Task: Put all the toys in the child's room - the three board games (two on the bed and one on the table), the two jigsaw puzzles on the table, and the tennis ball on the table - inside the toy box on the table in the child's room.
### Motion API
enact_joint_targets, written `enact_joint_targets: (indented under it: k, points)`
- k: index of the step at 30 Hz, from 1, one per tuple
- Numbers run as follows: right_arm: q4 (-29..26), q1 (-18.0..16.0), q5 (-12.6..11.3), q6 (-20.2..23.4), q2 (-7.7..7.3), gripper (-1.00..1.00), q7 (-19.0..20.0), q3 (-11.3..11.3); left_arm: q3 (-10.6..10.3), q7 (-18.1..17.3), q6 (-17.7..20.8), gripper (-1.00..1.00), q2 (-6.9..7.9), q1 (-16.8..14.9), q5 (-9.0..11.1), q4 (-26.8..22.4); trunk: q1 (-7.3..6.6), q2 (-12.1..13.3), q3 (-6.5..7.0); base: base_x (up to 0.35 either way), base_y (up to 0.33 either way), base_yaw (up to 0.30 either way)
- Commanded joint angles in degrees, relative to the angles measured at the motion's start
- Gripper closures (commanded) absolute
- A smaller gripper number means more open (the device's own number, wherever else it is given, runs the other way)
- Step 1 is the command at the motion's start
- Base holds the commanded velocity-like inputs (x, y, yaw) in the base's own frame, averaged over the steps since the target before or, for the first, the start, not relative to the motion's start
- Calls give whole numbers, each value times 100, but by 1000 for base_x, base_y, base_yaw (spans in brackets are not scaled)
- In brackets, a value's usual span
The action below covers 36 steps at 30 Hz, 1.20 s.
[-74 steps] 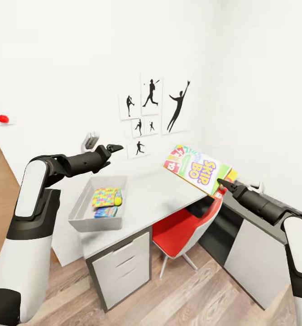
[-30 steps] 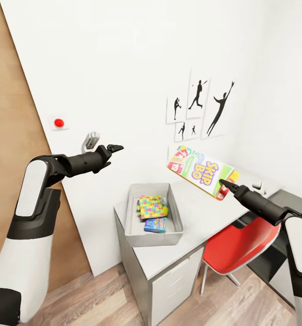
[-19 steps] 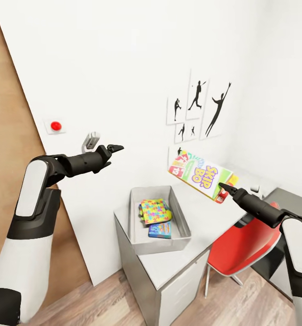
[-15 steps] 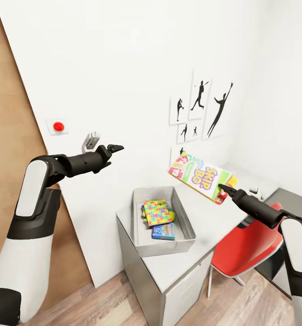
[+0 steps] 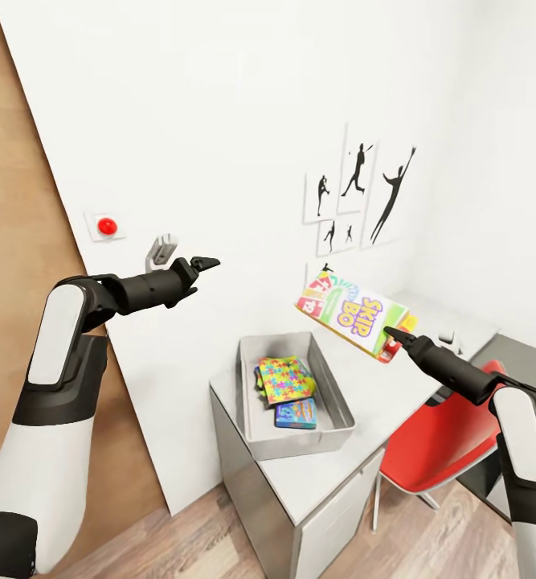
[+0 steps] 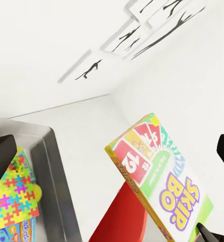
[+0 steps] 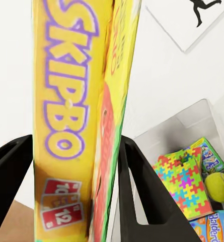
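Held in the air above the table (image 5: 356,450), just right of the toy box (image 5: 332,392): a Skip-Bo board game (image 5: 354,313), tilted, its near corner clamped between the fingers of the right gripper (image 5: 390,332). From the right wrist view, the Skip-Bo box edge (image 7: 86,111) pinched between both black fingers (image 7: 142,196). Inside the toy box: a multicoloured jigsaw puzzle (image 5: 287,378) lying flat, a blue boxed game (image 5: 296,413) just nearer, and a tennis ball (image 7: 218,186) touching the puzzle's edge, seen from the right wrist view. Toy box resting on the left end of the table. Tucked under the table on the right, a red chair (image 5: 436,442). On the far wall, black baseball-player silhouette pictures (image 5: 360,193). Raised well left of the table, near a red button (image 5: 105,227) on the wall: the left gripper (image 5: 201,263), holding nothing, its jaws wide open.
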Motion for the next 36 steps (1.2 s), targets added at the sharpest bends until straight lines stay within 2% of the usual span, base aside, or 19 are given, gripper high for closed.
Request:
enact_joint_targets:
  k: [1,17,25,36]
  points:
    - [3,-14,33,30,5,100,42,-8,-4,59,-3,-100,4,-7,55,-6,4,-14,-12,6,14,-132]
    - [21,-37,34,35,20,100,32,-8,14,59,-3,-100,4,-8,64,-2,4,-14,33,2,50,-225]
    - [29,-45,36,35,25,100,-215,-3,21,59,-3,-100,4,-8,69,1,4,-14,58,0,228,-268]
    - [31,-48,34,35,49,100,-347,-2,25,59,-3,-100,4,-8,79,1,4,-14,94,0,275,-272]
